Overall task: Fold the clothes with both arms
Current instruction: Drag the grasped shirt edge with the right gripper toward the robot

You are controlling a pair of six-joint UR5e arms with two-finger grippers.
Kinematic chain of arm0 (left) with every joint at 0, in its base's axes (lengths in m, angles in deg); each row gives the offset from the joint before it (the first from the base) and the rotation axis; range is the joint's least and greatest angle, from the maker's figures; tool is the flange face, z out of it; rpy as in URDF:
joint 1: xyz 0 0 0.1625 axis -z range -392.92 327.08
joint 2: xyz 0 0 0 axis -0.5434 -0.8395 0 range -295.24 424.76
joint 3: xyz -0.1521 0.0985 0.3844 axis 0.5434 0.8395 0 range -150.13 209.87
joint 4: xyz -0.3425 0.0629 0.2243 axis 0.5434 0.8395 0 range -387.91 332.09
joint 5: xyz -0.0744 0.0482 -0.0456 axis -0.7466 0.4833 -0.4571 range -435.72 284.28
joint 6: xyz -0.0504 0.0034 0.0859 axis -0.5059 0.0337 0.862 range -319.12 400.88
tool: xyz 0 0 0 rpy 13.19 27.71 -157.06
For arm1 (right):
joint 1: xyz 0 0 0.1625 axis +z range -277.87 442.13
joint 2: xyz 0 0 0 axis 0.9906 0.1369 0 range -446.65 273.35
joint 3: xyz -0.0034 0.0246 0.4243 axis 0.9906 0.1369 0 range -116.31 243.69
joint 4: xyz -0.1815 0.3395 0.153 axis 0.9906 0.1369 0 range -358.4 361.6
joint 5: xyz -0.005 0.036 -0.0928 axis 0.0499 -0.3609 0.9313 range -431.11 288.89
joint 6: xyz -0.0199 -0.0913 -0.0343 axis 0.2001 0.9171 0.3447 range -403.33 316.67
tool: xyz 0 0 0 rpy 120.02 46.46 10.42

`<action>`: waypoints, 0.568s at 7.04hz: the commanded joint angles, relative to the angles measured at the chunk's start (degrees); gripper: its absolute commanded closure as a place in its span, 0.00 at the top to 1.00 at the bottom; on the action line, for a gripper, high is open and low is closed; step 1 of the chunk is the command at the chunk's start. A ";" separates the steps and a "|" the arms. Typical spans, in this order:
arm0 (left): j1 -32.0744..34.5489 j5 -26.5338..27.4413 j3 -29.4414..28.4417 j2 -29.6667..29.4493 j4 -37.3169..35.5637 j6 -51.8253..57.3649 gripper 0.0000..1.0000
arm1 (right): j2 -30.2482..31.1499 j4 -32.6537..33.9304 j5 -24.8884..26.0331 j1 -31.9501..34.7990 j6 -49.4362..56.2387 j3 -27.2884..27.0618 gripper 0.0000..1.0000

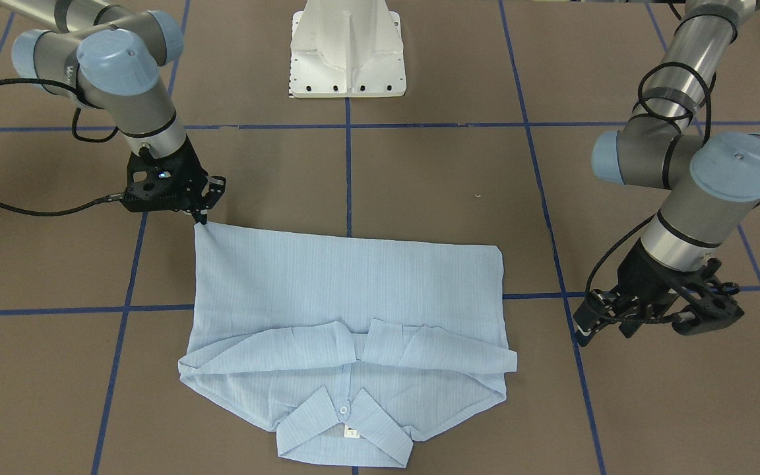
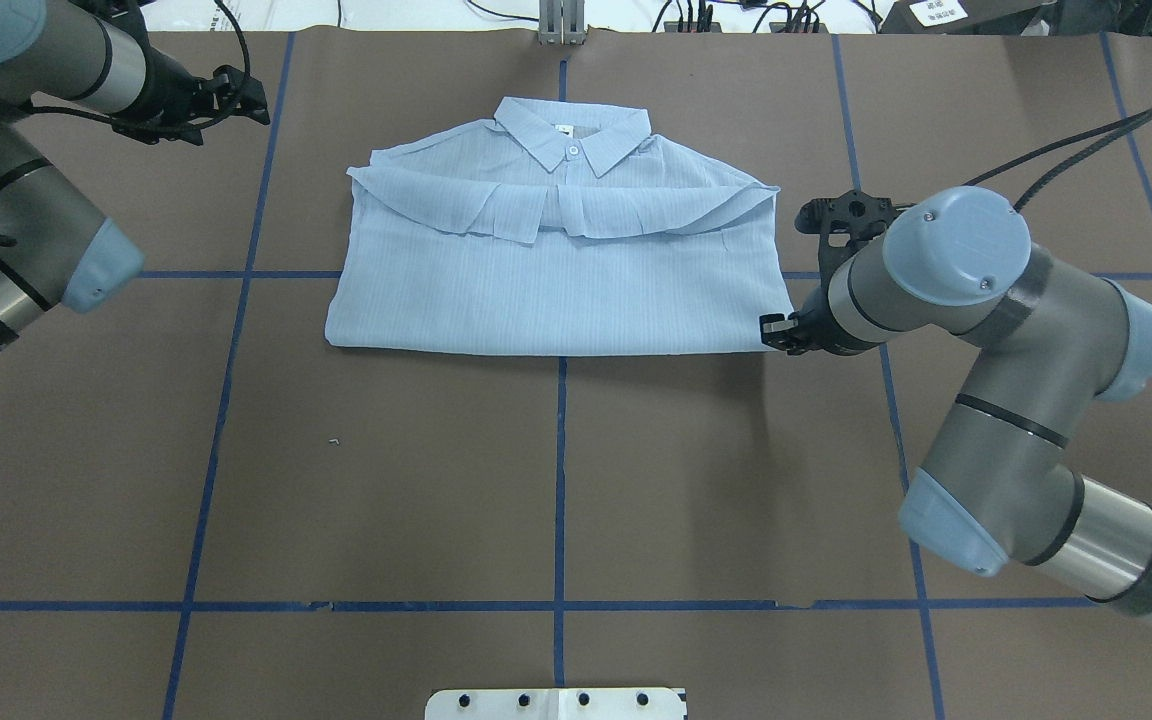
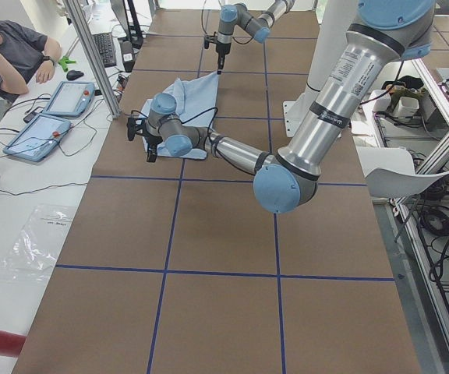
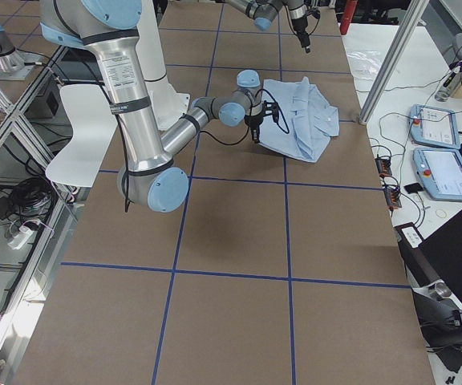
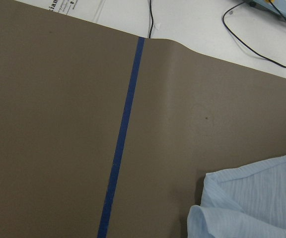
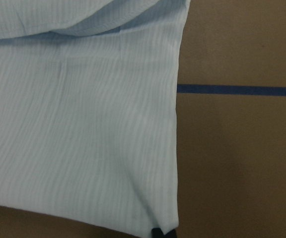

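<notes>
The pale-blue shirt [image 1: 347, 284] [image 2: 556, 290] lies folded flat on the brown table, collar on the side away from the robot's base and sleeves folded across below the collar. My right gripper [image 1: 203, 219] [image 2: 774, 335] is at the shirt's near corner, shut on the fabric. Its black fingertip [image 6: 163, 233] shows at that corner of the shirt [image 6: 78, 124] in the right wrist view. My left gripper [image 1: 583, 320] [image 2: 254, 98] hovers off the shirt's other side, open and holding nothing. A rumpled edge of the shirt [image 5: 252, 203] appears in the left wrist view.
The white pedestal base [image 1: 347, 53] [image 2: 556, 703] stands at the robot's edge of the table. Blue tape lines [image 2: 561, 480] grid the brown surface. A seated person [image 3: 10, 54] and control tablets [image 3: 53, 113] are beside the table's far edge.
</notes>
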 commanded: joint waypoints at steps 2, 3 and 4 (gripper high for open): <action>-0.01 0.00 0.67 0.12 0.00 -0.13 0.92 | 10.55 -0.07 0.07 -4.88 -0.21 -10.59 0.00; -0.10 0.00 0.85 0.12 0.00 -0.13 0.92 | 13.71 -0.07 0.16 -7.25 -0.30 -12.79 0.00; -0.10 0.00 1.02 0.12 0.00 -0.13 0.93 | 15.92 -0.07 0.16 -9.62 -0.56 -15.25 0.00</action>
